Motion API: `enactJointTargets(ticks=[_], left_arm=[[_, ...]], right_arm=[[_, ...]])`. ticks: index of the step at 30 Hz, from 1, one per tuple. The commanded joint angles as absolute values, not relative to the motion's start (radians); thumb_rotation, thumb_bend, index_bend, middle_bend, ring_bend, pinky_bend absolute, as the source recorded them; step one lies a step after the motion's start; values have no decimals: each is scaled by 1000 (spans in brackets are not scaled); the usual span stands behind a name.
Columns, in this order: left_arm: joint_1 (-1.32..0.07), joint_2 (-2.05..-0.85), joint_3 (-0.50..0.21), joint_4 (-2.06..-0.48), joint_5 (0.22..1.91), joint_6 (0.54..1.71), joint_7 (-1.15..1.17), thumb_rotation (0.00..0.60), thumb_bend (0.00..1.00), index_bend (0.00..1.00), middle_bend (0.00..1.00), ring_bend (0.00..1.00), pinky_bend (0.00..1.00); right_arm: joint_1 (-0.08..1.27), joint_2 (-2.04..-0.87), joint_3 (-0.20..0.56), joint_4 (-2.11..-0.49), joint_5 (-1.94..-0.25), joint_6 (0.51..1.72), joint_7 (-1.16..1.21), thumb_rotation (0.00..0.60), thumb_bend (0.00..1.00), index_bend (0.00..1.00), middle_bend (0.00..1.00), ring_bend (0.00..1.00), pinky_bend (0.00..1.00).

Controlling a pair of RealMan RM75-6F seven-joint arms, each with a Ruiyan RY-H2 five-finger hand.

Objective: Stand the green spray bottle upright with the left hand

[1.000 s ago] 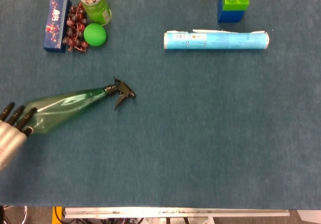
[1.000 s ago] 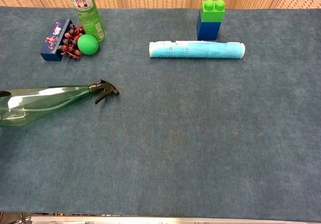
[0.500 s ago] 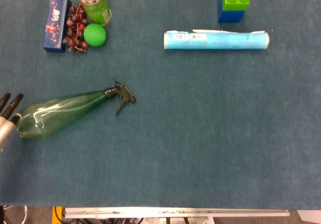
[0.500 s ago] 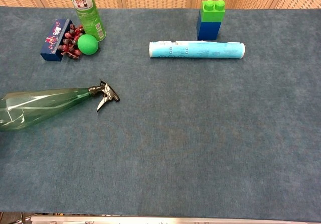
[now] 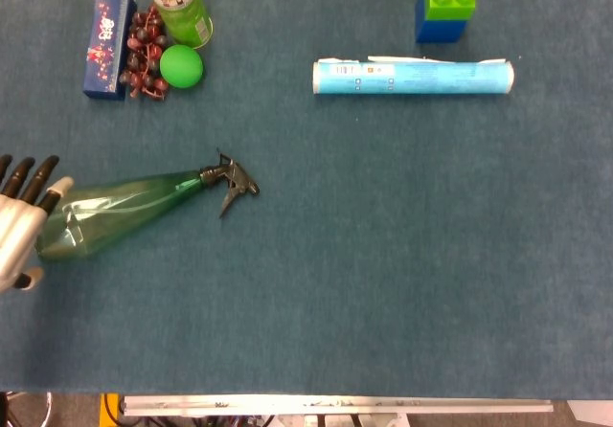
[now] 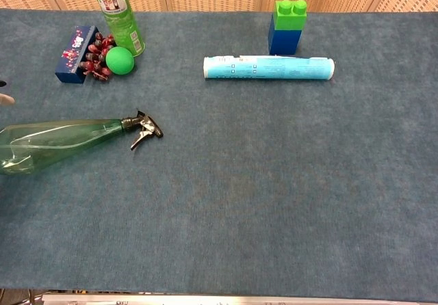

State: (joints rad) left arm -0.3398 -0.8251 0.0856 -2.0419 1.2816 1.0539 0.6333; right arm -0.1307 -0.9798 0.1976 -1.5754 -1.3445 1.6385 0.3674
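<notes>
Green spray bottle (image 5: 120, 213) lies flat, base at the left hand's (image 5: 19, 231) fingers (image 5: 29, 180).

White left hand (image 5: 19, 235) with black fingers (image 5: 25, 176).

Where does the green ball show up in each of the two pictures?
Head view: the green ball lies upper left, beside the dark red grapes.
Chest view: the green ball also lies upper left, right of the grapes.
Shared landmark: the tall green can stands just behind it.
</notes>
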Motion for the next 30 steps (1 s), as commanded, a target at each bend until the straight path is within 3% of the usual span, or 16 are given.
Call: enactJointTargets(ticks=[1, 9, 16, 30], left_arm=[[-403, -862, 48, -2127, 1112, 1017, 744, 600, 102, 58, 0, 0, 30], [-504, -974, 21, -2174, 853, 1077, 935, 595, 90, 42, 0, 0, 29], [-565, -1059, 17, -2144, 725, 1109, 990, 586, 89, 42, 0, 0, 30], [-643, -1176, 66, -2068, 610, 1144, 1029, 585, 89, 42, 0, 0, 30]], right_arm=[[-131, -980, 198, -1574, -1344, 1639, 370, 600, 96, 485, 338, 255, 359], [-130, -978, 198, -1572, -1343, 1634, 374, 600, 96, 485, 338, 255, 359], [-130, -977, 199, -1570, -1342, 1632, 381, 600, 96, 485, 338, 255, 359], [-130, -975, 198, -1567, -1342, 1632, 388, 600, 96, 485, 338, 255, 359]])
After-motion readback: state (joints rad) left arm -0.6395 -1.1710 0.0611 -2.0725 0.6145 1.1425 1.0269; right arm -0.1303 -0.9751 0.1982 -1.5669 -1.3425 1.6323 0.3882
